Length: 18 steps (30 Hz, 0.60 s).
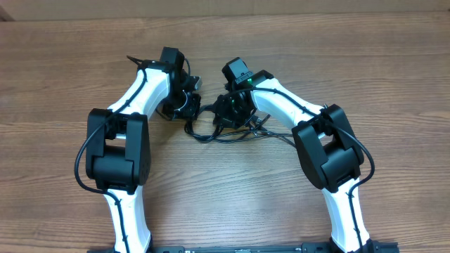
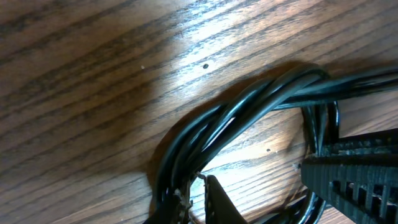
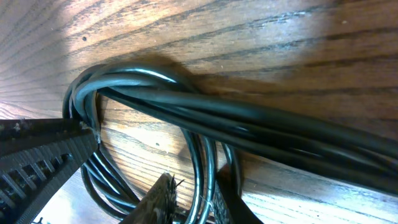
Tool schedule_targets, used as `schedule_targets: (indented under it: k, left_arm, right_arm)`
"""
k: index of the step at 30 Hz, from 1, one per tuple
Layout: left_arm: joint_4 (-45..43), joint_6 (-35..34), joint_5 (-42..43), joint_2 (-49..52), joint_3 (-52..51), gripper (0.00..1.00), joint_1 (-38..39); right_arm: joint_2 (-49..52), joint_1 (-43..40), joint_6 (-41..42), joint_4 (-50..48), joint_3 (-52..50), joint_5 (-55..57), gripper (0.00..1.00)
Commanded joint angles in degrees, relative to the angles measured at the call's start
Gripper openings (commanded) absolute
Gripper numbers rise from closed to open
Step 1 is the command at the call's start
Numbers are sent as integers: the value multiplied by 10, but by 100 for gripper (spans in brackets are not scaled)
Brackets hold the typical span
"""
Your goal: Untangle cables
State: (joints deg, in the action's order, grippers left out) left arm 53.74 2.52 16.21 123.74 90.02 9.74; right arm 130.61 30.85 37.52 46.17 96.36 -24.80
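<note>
The cables (image 1: 211, 133) are a bundle of thin black cords looped together on the wooden table between my two arms. My left gripper (image 1: 184, 105) and right gripper (image 1: 232, 109) meet over the tangle. In the left wrist view the left gripper (image 2: 196, 199) is shut on strands at the bend of the cables (image 2: 249, 106). In the right wrist view the right gripper (image 3: 199, 196) is part open around a few strands of the cables (image 3: 249, 121), which loop at the left. No plug ends show.
The wooden table (image 1: 225, 42) extends on all sides. The right gripper's ribbed finger (image 2: 354, 177) shows close by in the left wrist view. The left gripper's ribbed finger (image 3: 37, 162) shows in the right wrist view. Thicker arm wires run along both arms.
</note>
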Motion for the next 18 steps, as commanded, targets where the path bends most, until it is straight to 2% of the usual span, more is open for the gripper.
schedule_targets:
  k: [1, 3, 4, 5, 10, 14, 18]
  left_arm:
    - [-5, -8, -52, 12, -4, 15, -3]
    - [-4, -12, -42, 12, -3, 19, -4]
    - [-1, -12, -37, 12, -2, 15, -4]
    - [3, -12, -30, 12, 0, 4, -4]
    - [64, -12, -26, 12, 54, 4, -5]
    - [62, -12, -27, 12, 68, 4, -5]
    - [61, -13, -43, 12, 65, 15, -4]
  right_arm:
    - [32, 6, 0, 6, -24, 59, 21]
    - [32, 6, 0, 6, -24, 59, 21]
    - [32, 6, 0, 6, -24, 59, 21]
    - [32, 6, 0, 6, -24, 59, 21]
    - [32, 6, 0, 6, -24, 59, 21]
    - [32, 6, 0, 6, -24, 59, 21]
    - [32, 6, -9, 6, -24, 59, 20]
